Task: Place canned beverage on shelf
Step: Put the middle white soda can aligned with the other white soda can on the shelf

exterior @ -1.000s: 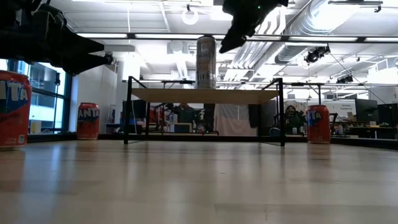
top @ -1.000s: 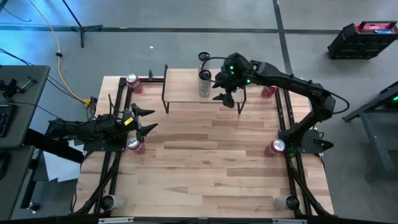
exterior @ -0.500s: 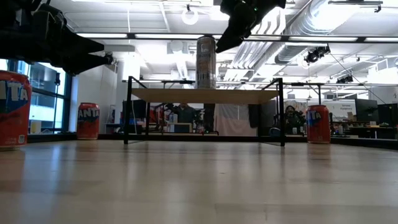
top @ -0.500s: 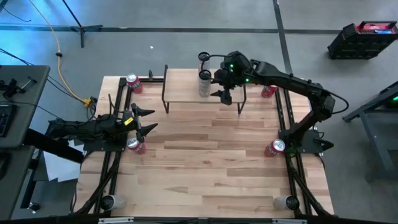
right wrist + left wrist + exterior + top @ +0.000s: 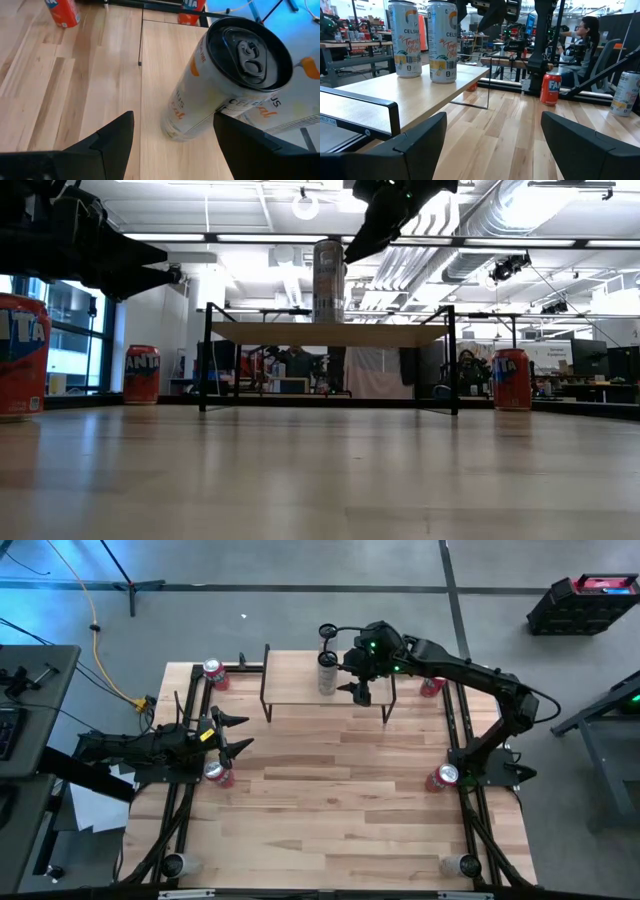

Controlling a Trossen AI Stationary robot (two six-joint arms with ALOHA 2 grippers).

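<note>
A tall white canned beverage (image 5: 327, 675) (image 5: 225, 85) stands upright on its base on the shelf (image 5: 300, 690) (image 5: 330, 333), with a second white can (image 5: 327, 632) (image 5: 407, 37) behind it at the shelf's far edge. My right gripper (image 5: 358, 688) (image 5: 172, 145) hangs open above the shelf, just to the right of the near can and tipped down toward it, a fingertip touching it. In the low view its fingers (image 5: 368, 235) are above and beside the can's top (image 5: 328, 246). My left gripper (image 5: 240, 734) (image 5: 492, 145) waits open and level at the table's left side.
Orange soda cans stand on the table at the far left (image 5: 214, 673), at the left by my left gripper (image 5: 217, 772), at the far right (image 5: 432, 686) and at the right (image 5: 442, 777). Two silver cans (image 5: 175, 863) (image 5: 460, 865) stand at the near corners. Bare wood lies between.
My right gripper has tipped a little at the wrist, and its fingertips have drifted slightly toward the can, staying open and above the shelf. The cans stay upright on the shelf.
</note>
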